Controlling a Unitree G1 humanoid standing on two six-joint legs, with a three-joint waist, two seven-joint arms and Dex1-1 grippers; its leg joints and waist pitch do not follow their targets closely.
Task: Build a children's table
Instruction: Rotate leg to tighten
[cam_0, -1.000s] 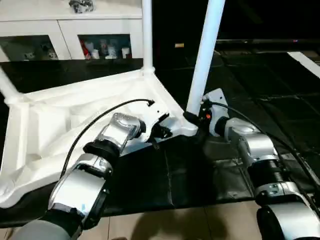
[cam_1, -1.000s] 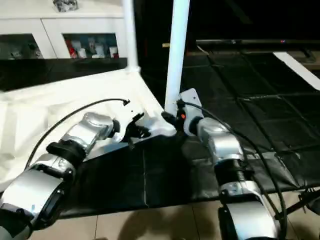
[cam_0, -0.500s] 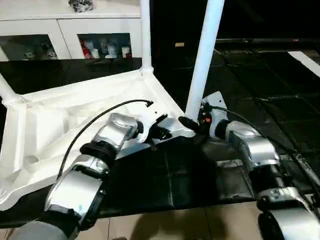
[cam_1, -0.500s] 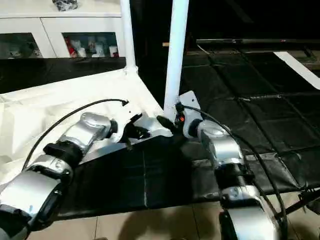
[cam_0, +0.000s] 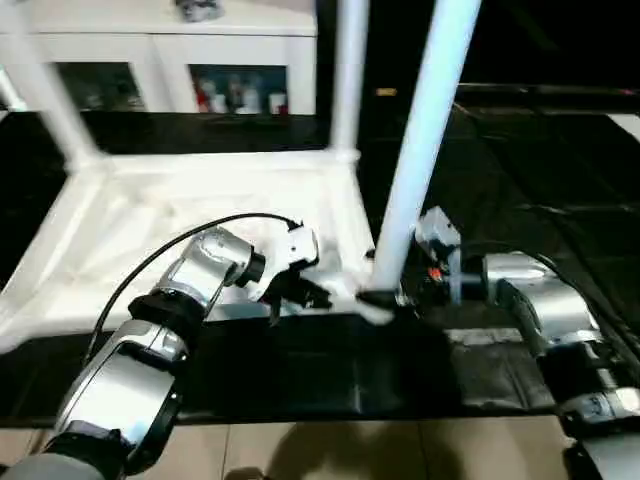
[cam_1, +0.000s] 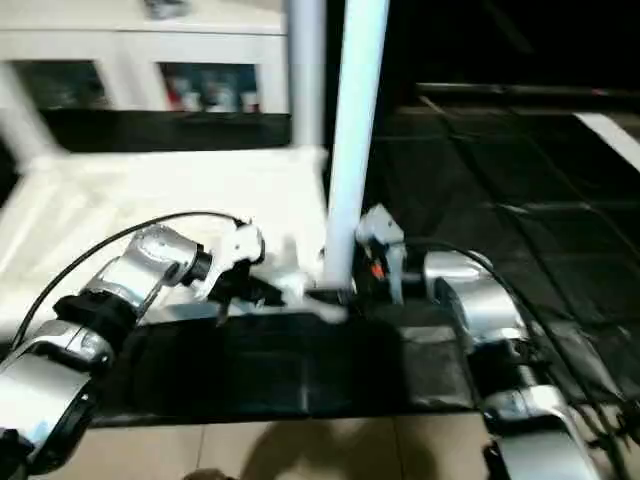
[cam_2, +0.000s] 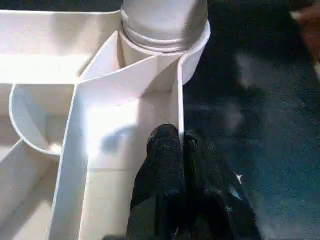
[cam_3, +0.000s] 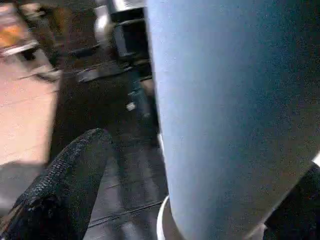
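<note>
The white table top (cam_0: 200, 210) lies upside down on the black mat, ribbed side up. Legs stand in its corner sockets: a near-right leg (cam_0: 425, 150), a far-right leg (cam_0: 350, 70) and a far-left leg (cam_0: 45, 100). My left gripper (cam_0: 300, 290) is shut on the top's near rim, just left of the near-right corner; its fingers (cam_2: 162, 150) pinch the thin wall below the socket (cam_2: 165, 30). My right gripper (cam_0: 385, 298) is open at the base of the near-right leg (cam_3: 230, 100), which stands between its jaws with a gap to one finger (cam_3: 70, 180).
A white cabinet (cam_0: 150, 50) with glass doors runs along the back. The black mat (cam_0: 330, 370) reaches forward to a strip of tan floor (cam_0: 350, 450). Cables trail from both wrists across the table top and the mat.
The table top has turned, so it now looks square-on instead of slanted. Both grippers stay at the near-right corner; the right one sits at the leg's base.
</note>
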